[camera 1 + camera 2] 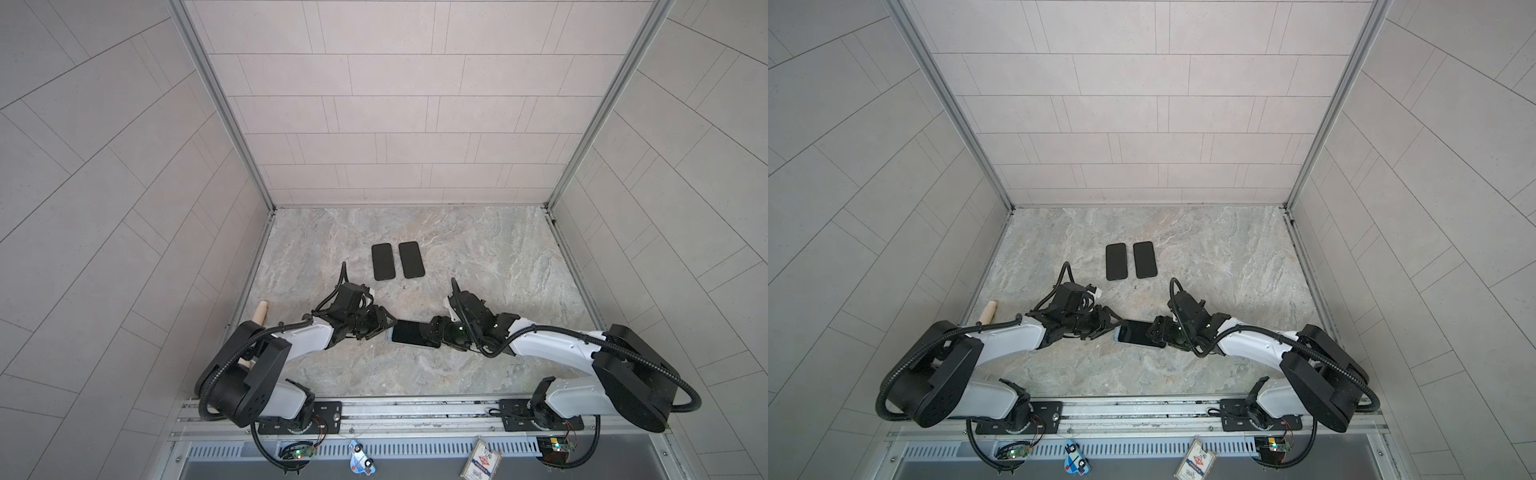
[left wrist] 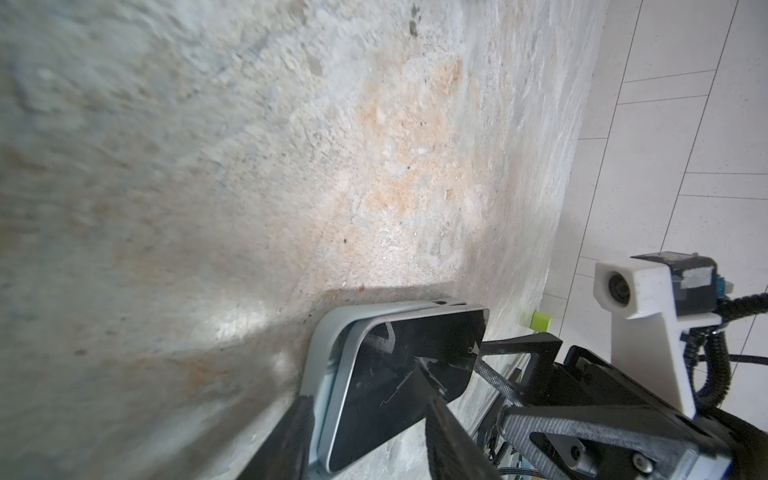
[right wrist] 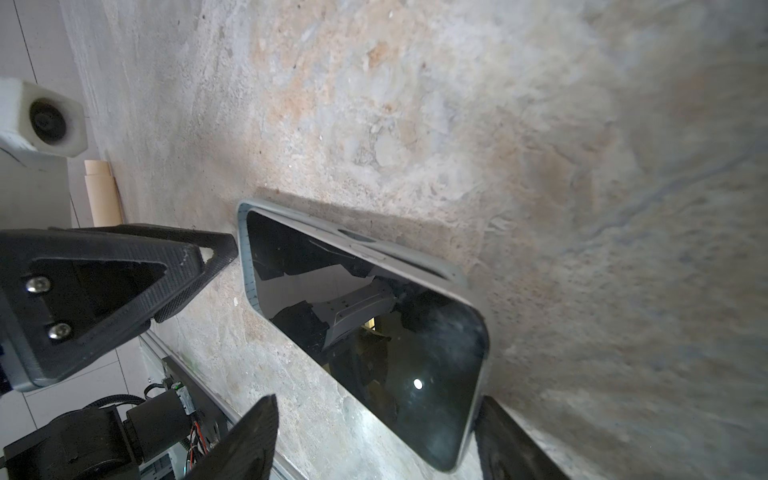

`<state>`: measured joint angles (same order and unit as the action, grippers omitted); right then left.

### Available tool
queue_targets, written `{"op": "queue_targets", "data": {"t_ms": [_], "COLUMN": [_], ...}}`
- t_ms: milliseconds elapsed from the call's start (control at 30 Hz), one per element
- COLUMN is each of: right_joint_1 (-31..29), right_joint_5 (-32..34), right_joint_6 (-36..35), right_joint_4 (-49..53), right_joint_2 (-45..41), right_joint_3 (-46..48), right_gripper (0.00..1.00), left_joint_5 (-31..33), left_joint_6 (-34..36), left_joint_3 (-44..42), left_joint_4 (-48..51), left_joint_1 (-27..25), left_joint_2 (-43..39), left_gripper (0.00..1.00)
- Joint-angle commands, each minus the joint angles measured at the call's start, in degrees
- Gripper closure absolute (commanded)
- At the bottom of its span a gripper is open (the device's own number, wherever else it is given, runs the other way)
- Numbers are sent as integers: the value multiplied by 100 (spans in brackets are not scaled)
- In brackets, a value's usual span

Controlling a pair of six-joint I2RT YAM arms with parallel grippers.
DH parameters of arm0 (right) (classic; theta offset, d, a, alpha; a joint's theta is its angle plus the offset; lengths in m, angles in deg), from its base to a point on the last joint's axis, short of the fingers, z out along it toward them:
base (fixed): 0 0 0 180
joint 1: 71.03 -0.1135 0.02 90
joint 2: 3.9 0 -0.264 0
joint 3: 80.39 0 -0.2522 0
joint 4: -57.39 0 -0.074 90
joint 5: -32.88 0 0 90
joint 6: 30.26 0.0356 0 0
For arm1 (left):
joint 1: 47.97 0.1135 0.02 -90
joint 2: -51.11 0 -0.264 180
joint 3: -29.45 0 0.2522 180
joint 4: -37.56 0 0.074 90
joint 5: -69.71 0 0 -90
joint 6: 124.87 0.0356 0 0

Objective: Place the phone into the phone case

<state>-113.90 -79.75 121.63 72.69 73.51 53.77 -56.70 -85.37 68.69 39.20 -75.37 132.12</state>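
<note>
Phone (image 3: pixel 353 311) end btwn wide-open right claw (image 3: pixel 378 401) jaws, touching one.

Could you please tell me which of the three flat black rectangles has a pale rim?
The glossy black phone lying crosswise at the front; the two plain black slabs side by side farther back show none.

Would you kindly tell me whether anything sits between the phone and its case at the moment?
Nothing visible does: the phone lies directly on the pale case, though one edge seems not fully seated.
</note>
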Motion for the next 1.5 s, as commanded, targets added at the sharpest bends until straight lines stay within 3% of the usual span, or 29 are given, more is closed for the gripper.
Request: {"op": "queue_targets", "data": {"t_ms": [0, 400, 1467], "right_joint_1": [-72, -90, -210], "right_joint_5": [67, 583, 359], "right_joint_6": [7, -308, -98], "right_joint_4": [-116, 861, 239], "right_joint_2": [98, -317, 53], "right_joint_3": [-183, -306, -309], "right_gripper": [23, 22, 23], "left_joint_5": [-52, 83, 95], "left_joint_6": [48, 75, 119], "left_joint_3": [37, 27, 121], "left_joint_4": [-38, 113, 270], "left_joint_1": [5, 6, -30], "left_joint_2": [50, -73, 78], "left_gripper": [49, 50, 50]}}
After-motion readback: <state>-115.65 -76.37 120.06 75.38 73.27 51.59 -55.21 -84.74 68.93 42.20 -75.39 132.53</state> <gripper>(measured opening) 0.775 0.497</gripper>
